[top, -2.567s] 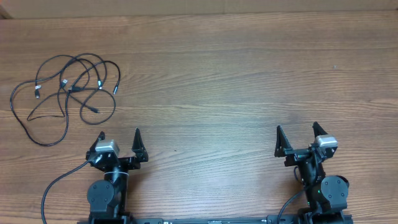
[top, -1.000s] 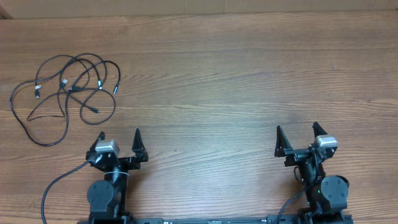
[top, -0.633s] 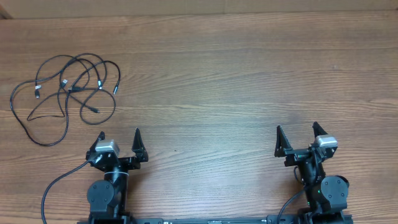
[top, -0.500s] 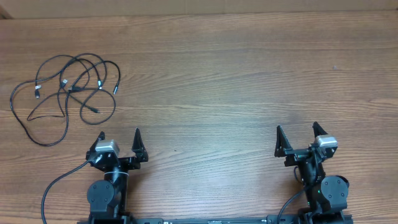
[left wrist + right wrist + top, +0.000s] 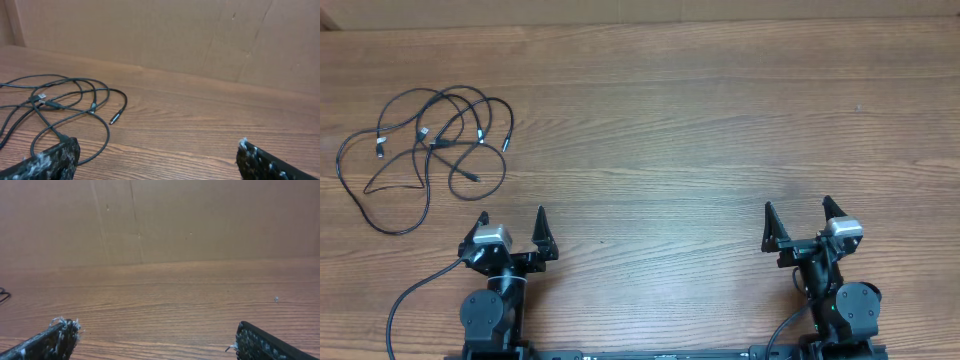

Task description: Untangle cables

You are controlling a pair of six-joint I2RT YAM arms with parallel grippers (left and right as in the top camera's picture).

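Work had not begun, by the look of it: the cables [image 5: 425, 150] lay in one heap of crossing loops at the far left of the table [image 5: 670, 120]. No cord was pulled free, so all the untangling was left for you. Your left gripper [image 5: 512, 213] sat near the front edge, close to the heap but not touching it, jaws spread wide and holding nothing. Your right gripper [image 5: 798, 204] sat well apart on the other side, equally wide and empty.

Overhead gave you the whole heap and both arms at once. Left wrist showed what overhead blurred: one plug [image 5: 115, 119] lying clear at the right of the loops. Right wrist showed bare wood, a cardboard wall [image 5: 160, 220], and a dark sliver [image 5: 4, 296] at its left edge, possibly a cable loop.
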